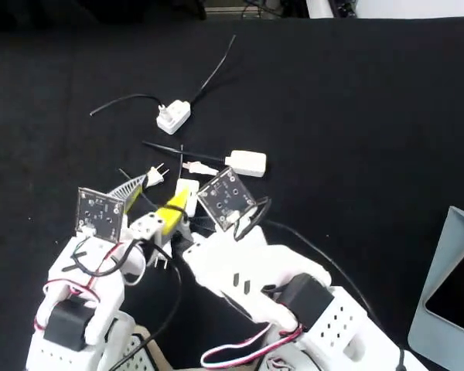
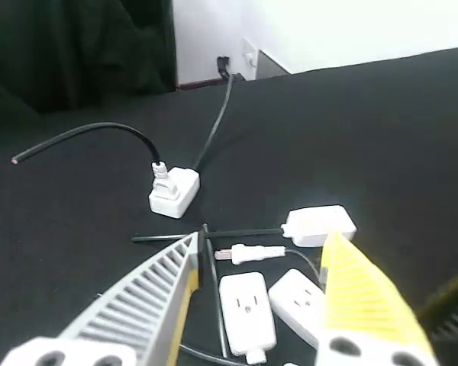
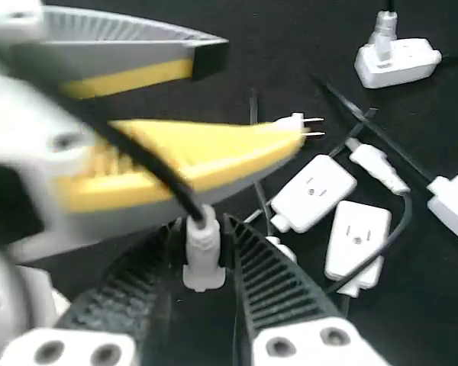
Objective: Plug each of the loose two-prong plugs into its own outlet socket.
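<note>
White plug (image 3: 201, 259) is clamped at its body by the right gripper (image 3: 202, 232), near a socket (image 3: 313, 191). The left gripper (image 2: 263, 248) is spread open. The plug is judged light, rigid and cord-tugged, so a body grip is favoured.

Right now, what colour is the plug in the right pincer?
White plug, black cord, in the right pincer; best in the right wrist view.

Both our arms sit low and close together here, stretched forward side by side. Our left arm (image 1: 81, 305) has the left gripper (image 2: 261, 244) spread wide, grey and yellow fingers well apart. The right arm (image 1: 255, 282) angles in toward it, with the right gripper (image 3: 200, 229) pinching a white plug (image 3: 201, 263) between its black fingers.
</note>
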`<action>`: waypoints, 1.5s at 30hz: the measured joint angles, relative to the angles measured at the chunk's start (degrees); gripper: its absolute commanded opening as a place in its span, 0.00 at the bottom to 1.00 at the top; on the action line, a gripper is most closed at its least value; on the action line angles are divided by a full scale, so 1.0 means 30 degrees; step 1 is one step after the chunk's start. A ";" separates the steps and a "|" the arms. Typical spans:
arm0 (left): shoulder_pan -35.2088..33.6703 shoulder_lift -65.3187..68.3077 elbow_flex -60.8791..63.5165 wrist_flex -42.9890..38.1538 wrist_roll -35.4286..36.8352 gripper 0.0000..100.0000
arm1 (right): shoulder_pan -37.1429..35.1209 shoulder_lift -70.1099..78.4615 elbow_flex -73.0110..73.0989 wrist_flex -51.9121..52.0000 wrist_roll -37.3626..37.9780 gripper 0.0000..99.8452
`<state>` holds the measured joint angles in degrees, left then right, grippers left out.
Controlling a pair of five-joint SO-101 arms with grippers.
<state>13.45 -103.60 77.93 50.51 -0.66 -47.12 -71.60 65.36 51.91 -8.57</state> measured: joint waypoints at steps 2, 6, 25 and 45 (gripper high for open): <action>0.0176 -0.0029 -0.0527 0.0586 0.0000 0.26 | 0.0117 0.0000 0.0000 0.0000 0.0000 0.01; 0.0557 -0.0059 -0.0791 0.0938 -0.0117 0.26 | 0.0117 0.0000 0.0000 0.0000 0.0000 0.01; -0.4894 -0.0117 -0.0586 0.1495 -0.1026 0.26 | 0.4513 0.0000 0.0234 0.0000 0.0000 0.01; -0.6125 1.6557 -0.8147 0.4161 -0.1905 0.26 | 0.8674 0.0000 0.0234 -0.0381 0.0000 0.01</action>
<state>-4.92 -53.93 53.49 62.99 -6.37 -21.10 -71.60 66.07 50.77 -8.57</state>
